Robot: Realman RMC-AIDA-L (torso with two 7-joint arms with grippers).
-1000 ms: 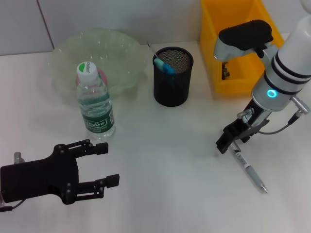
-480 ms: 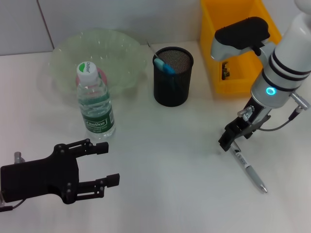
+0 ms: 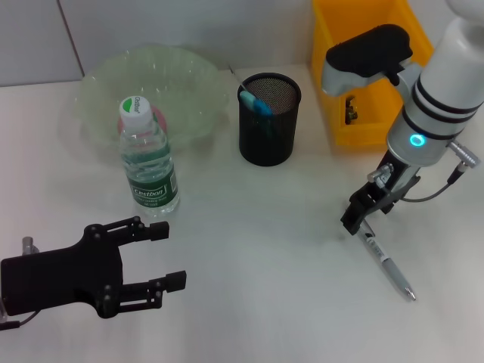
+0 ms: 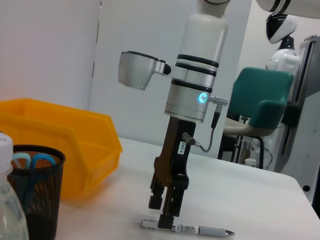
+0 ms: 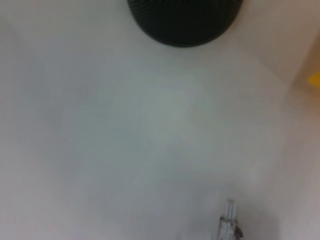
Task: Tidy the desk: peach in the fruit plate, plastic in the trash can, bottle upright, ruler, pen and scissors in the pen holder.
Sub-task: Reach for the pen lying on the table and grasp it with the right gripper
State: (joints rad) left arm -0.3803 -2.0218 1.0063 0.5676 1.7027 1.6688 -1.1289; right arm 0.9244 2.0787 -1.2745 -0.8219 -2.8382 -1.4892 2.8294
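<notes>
Our right claw (image 3: 361, 217) hung low over the capped end of the pen (image 3: 387, 262) — its jaws were wide apart, pinching nothing. The pen lay flat on the worktop (image 3: 257, 257), its long axis running away from the claw toward the near right edge, well apart from the pen holder (image 3: 269, 119). Our left claw (image 3: 155, 265), spread wide, sat parked at the near left — much farther off.

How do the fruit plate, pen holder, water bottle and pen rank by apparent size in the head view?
1. Fruit plate, widest by far.
2. Water bottle and pen holder: too alike to rank; the bottle looks taller, the holder wider.
3. Pen, thinnest, lying on the desk under the right gripper.
</notes>
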